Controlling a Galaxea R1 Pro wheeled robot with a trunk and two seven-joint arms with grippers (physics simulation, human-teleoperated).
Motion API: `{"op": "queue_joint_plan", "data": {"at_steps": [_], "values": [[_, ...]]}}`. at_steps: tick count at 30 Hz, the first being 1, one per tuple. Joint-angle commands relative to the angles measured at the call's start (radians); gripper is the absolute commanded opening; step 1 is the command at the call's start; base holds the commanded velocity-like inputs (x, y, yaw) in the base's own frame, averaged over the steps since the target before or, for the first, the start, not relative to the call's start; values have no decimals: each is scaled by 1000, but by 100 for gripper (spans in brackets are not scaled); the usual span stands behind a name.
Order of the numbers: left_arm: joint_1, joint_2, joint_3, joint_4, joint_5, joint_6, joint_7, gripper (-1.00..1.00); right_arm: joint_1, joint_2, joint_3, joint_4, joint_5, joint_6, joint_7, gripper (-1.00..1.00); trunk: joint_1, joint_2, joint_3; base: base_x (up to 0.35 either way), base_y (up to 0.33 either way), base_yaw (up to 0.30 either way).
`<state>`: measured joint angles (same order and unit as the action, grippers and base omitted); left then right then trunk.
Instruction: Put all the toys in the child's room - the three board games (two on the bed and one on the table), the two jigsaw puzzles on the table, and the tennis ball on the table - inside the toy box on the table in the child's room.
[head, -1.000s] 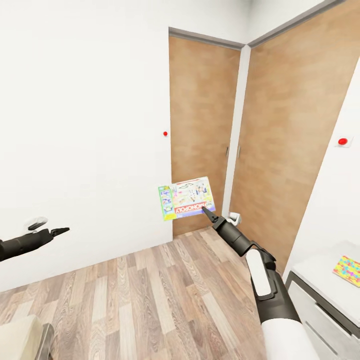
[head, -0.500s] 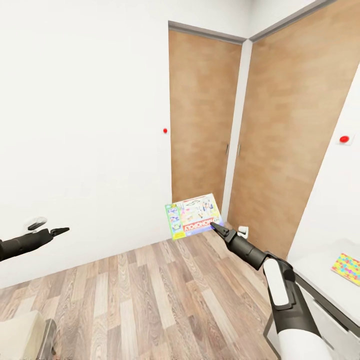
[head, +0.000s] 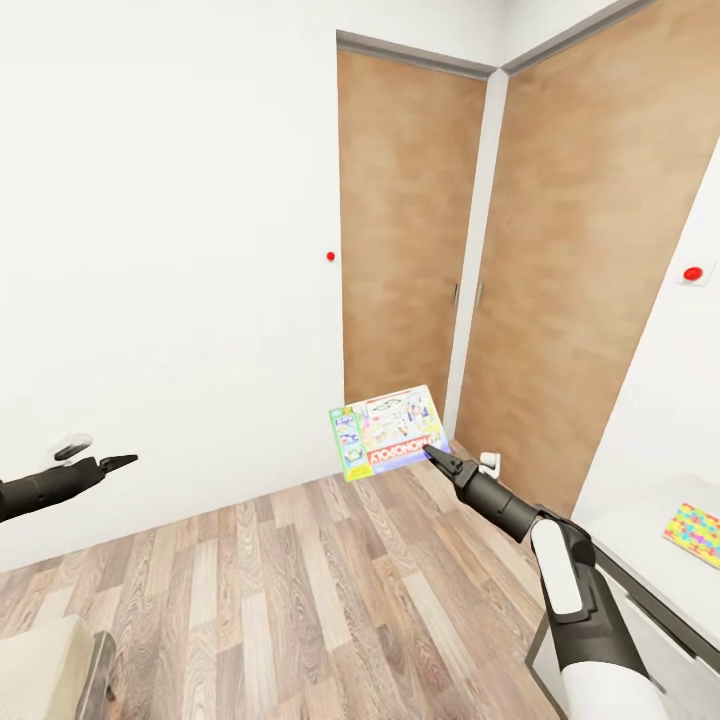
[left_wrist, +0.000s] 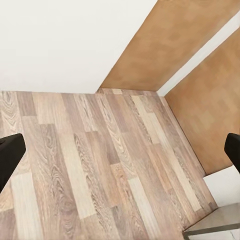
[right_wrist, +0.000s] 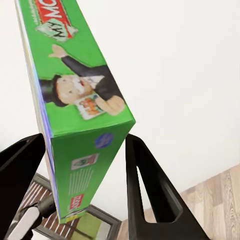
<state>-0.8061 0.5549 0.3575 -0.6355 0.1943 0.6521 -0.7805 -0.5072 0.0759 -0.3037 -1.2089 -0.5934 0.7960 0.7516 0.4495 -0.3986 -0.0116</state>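
Observation:
My right gripper (head: 432, 455) is shut on a board game, the white Monopoly box (head: 387, 433), which hangs tilted in the air in front of the brown doors. The right wrist view looks along the box's green side (right_wrist: 75, 100), with a black finger (right_wrist: 145, 185) against each side of it. A jigsaw puzzle (head: 697, 535) lies flat on the pale table (head: 640, 540) at the lower right. My left gripper (head: 115, 463) is stretched out at the far left, open and holding nothing, above the wood floor (left_wrist: 100, 165).
Two brown doors (head: 405, 220) fill the room's corner ahead, with a white wall (head: 170, 250) to their left. A corner of the beige bed (head: 40, 670) shows at the lower left. Wood floor (head: 300, 580) lies between bed and table.
Over the second the right arm and the Monopoly box dropped and shifted right in the picture, and the view turned slightly. In the last half second almost nothing moved. The left arm is unchanged.

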Motion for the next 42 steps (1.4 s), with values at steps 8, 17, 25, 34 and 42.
{"op": "queue_joint_plan", "data": {"at_steps": [8,17,25,34,42], "values": [[-1,-1,0,0,3,6,-2,100,-1,1,0,0,2,6,11,-100,1,-1,-6,0,0,-186],[-1,-1,1,0,3,6,-2,100,3,-6,22,-45,3,6,12,-100,1,-1,-12,0,0,-246],[-1,-1,1,1,4,6,-2,100,13,-8,38,-77,4,5,12,-100,1,-1,-18,0,0,-248],[-1,0,2,0,3,6,-2,100,16,-8,40,-80,4,2,14,-100,1,-1,-27,0,0,-225],[-1,0,3,1,4,6,-2,100,25,-8,58,-93,6,-23,53,-100,1,-1,-32,0,0,-157]]}}
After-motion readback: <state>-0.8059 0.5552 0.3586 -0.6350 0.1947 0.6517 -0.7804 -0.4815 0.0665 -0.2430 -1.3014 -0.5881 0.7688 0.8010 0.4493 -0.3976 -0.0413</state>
